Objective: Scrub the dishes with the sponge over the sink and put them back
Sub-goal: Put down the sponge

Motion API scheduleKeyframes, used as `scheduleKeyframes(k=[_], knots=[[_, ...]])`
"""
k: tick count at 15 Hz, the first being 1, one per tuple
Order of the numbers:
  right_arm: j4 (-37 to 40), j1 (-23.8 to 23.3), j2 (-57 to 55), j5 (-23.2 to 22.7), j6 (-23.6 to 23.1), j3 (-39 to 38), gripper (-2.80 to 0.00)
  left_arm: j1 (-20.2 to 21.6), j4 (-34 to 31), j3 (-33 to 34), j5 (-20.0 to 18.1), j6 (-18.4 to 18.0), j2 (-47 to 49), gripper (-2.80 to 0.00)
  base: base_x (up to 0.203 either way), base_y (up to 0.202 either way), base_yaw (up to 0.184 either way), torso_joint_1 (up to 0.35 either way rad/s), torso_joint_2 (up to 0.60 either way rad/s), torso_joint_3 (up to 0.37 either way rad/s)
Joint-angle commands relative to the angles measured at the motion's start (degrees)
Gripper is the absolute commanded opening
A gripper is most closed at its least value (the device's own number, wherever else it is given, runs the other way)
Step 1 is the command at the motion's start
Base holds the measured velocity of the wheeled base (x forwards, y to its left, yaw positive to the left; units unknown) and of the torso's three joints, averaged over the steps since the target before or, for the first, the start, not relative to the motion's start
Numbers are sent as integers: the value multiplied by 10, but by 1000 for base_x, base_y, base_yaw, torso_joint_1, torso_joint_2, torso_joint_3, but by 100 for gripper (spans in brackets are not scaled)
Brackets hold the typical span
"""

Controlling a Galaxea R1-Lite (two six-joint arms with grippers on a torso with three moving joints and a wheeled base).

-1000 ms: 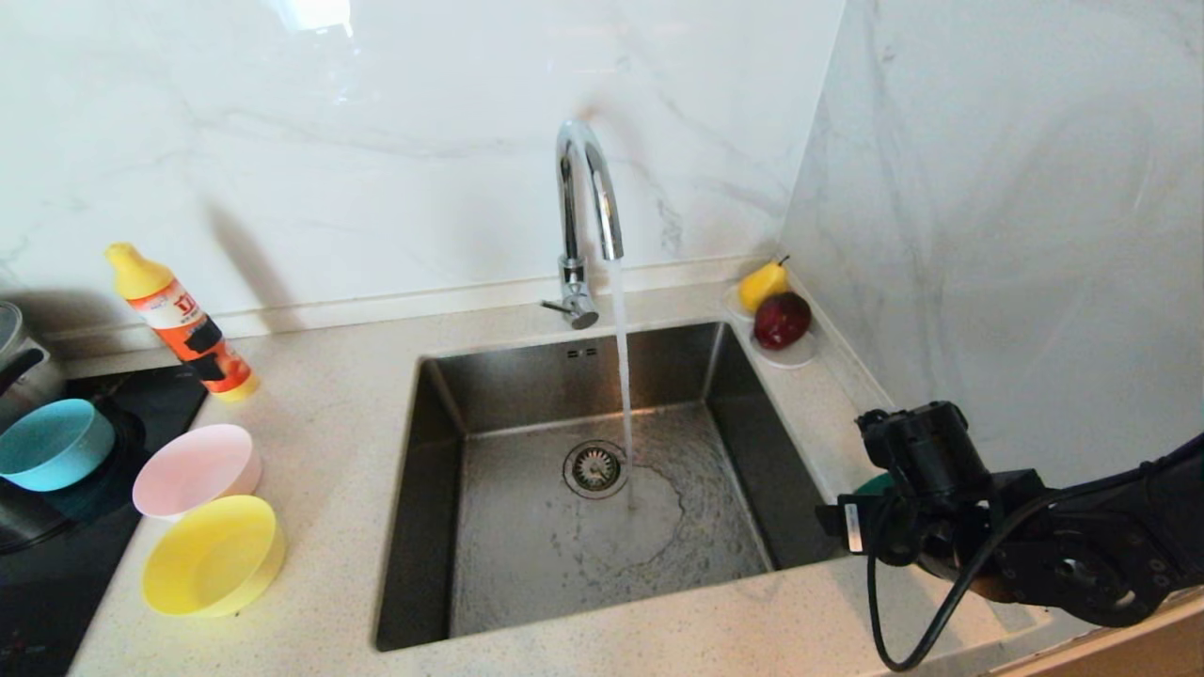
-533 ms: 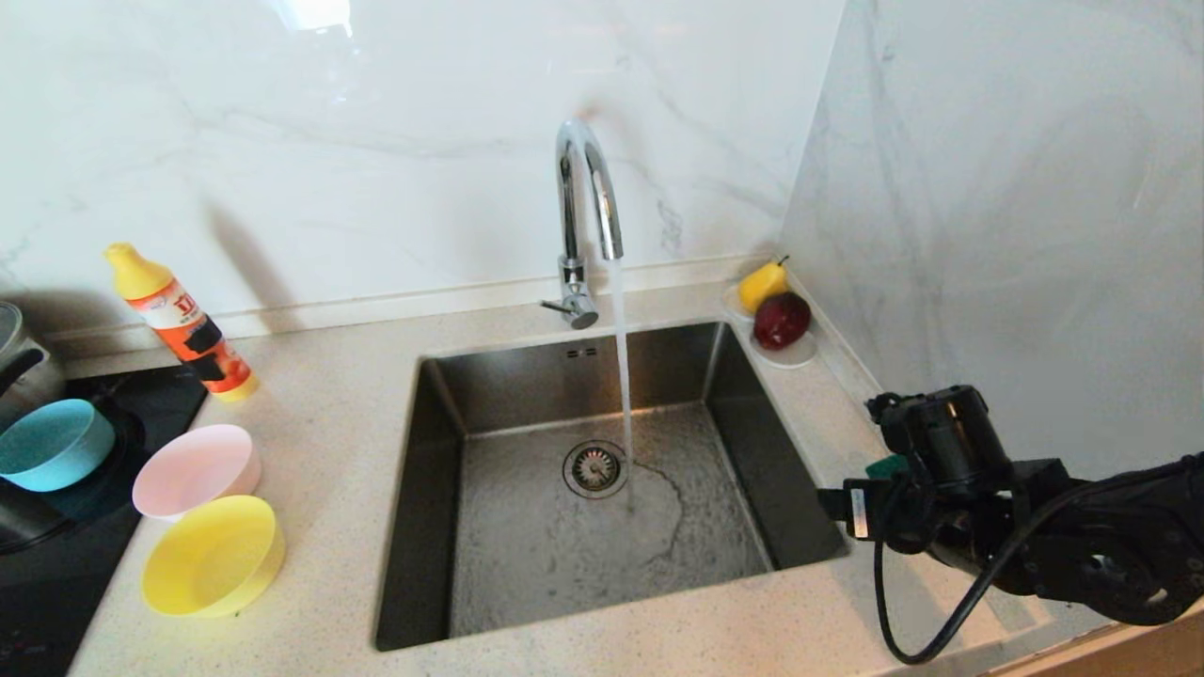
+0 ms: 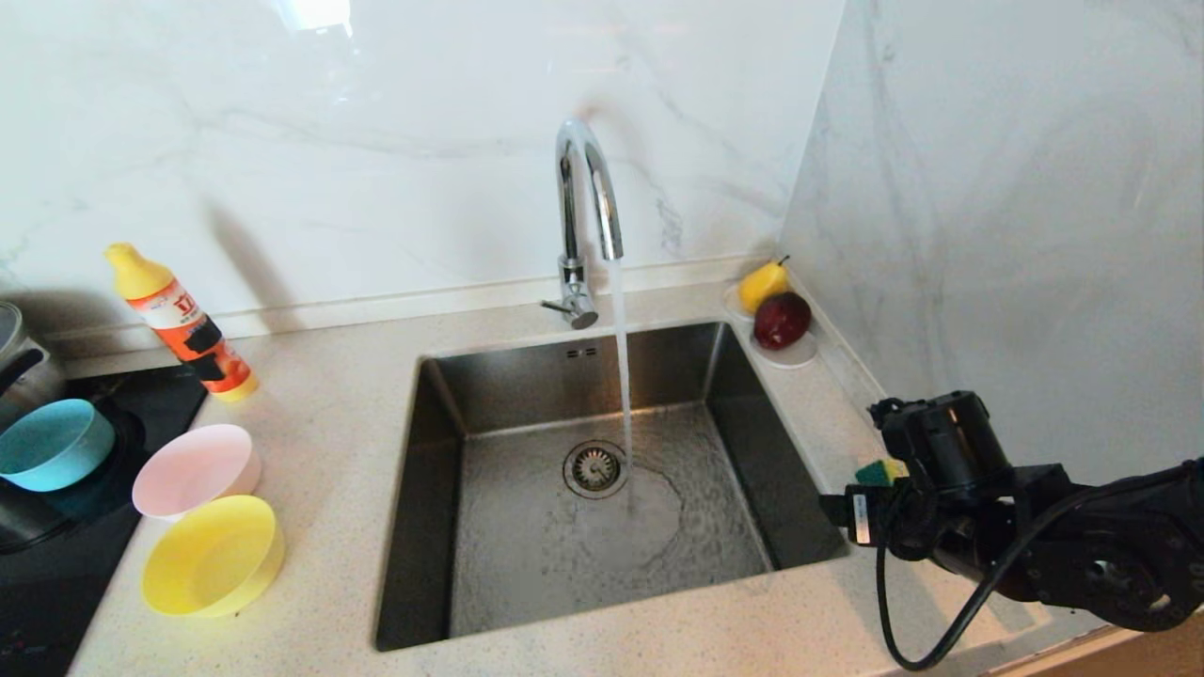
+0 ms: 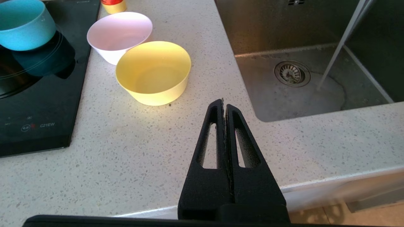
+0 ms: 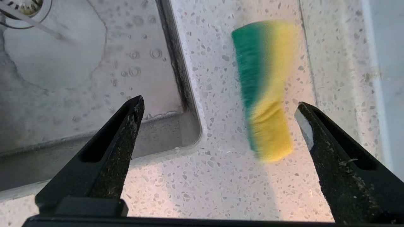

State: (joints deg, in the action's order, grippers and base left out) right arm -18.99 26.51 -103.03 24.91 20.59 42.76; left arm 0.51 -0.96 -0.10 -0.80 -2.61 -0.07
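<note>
My right pincer [image 5: 217, 107] hangs wide open above the sponge [image 5: 265, 91] on the counter beside the sink [image 3: 602, 527]. Nothing gripped, no bowl scrubbed: blue [image 3: 52, 442], pink [image 3: 193, 468] and yellow [image 3: 212, 555] wait left.

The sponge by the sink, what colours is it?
Sponge: green on one face, yellow foam on the other; right wrist view shows it best.
</note>
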Motion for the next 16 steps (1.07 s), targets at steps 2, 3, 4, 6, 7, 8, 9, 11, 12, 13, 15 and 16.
scheduleKeyframes(k=[2, 3, 4, 6, 7, 8, 9, 11, 12, 13, 15, 16], knots=[[-3, 0, 6, 5, 1, 7, 0, 0, 0, 0, 0, 0, 0, -280, 0, 0, 0, 0, 0, 0], [-3, 0, 6, 7, 0, 5, 0, 0, 0, 0, 0, 0, 0, -280, 0, 0, 0, 0, 0, 0], [-3, -1, 7, 8, 1, 4, 0, 0, 0, 0, 0, 0, 0, -280, 0, 0, 0, 0, 0, 0], [-3, -4, 7, 8, 1, 0, 0, 0, 0, 0, 0, 0, 0, -280, 0, 0, 0, 0, 0, 0], [-2, -5, 6, 8, 2, -1, 0, 0, 0, 0, 0, 0, 0, -280, 0, 0, 0, 0, 0, 0], [-2, -4, 4, 7, 2, -1, 0, -1, 0, 0, 0, 0, 0, -280, 0, 0, 0, 0, 0, 0], [-2, -4, 5, 7, 2, 0, 0, 0, 0, 0, 0, 0, 0, -280, 0, 0, 0, 0, 0, 0], [-3, -2, 11, 7, 0, 2, 0, -1, 0, 0, 0, 0, 0, -280, 0, 0, 0, 0, 0, 0], [-2, 1, 17, 6, 0, 4, 0, 0, 0, 0, 0, 0, 0, -280, 0, 0, 0, 0, 0, 0], [-2, 5, 30, 6, -4, 4, 0, 0, 0, 0, 0, 0, 0, -280, 0, 0, 0, 0, 0, 0], [4, 40, 57, 4, -10, 4, -280, 0, 0, 0, 0, 0, 0, -280, 0, 0, 0, 0, 0, 0], [3, 62, 72, 4, -20, 0, -280, 0, 0, 0, 0, 0, 0, -280, 0, 0, 0, 0, 0, 0]])
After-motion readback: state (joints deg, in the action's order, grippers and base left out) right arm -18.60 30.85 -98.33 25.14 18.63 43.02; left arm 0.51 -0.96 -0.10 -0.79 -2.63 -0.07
